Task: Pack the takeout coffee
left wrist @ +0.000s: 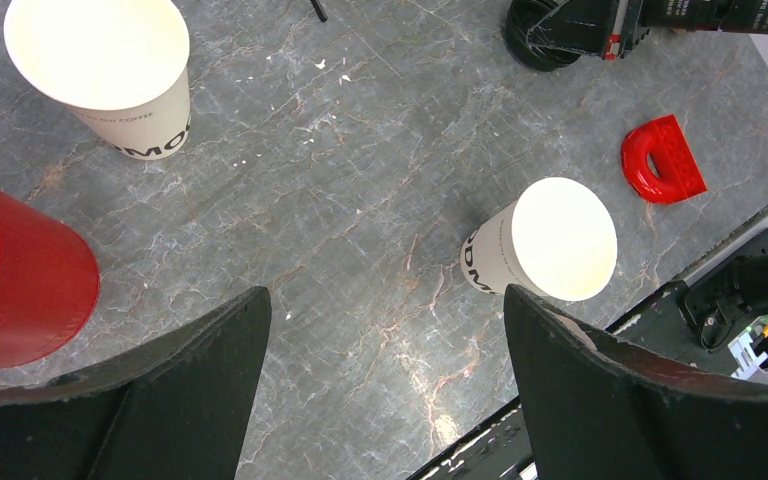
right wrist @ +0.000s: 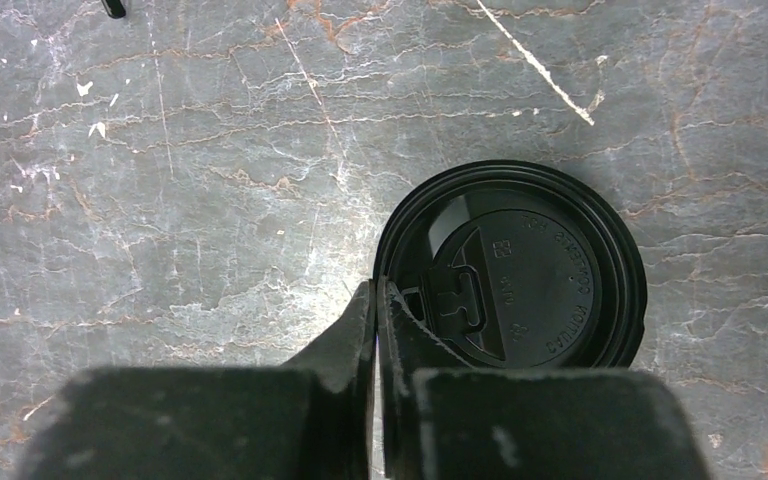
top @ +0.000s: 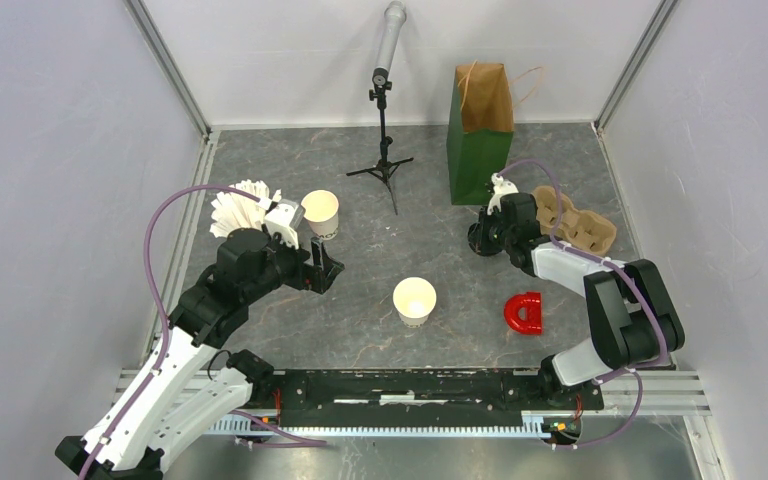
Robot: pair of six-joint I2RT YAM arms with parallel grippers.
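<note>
Your right end effector (right wrist: pixel 375 292) has its fingers pressed together at the black lid's (right wrist: pixel 520 280) rim; whether it's pinching it, I can't tell. The lid sits just this side of the green bag (top: pixel 480 135), so a short carry. Your left end effector (left wrist: pixel 388 300) gapes wide and empty beside an open cup (left wrist: pixel 100 70), likely standing by.

Green paper bag (top: pixel 478 150) upright at one o'clock, brown cup carrier (top: pixel 578 225) at three, right gripper (top: pixel 490 236) low over loose black lid beside the carrier, lidless white cup (top: pixel 415 300) at six, second lidless cup (top: pixel 321 212) at ten by left gripper (top: pixel 326 268), red cup of white sticks (top: pixel 243 205) at nine.
</note>
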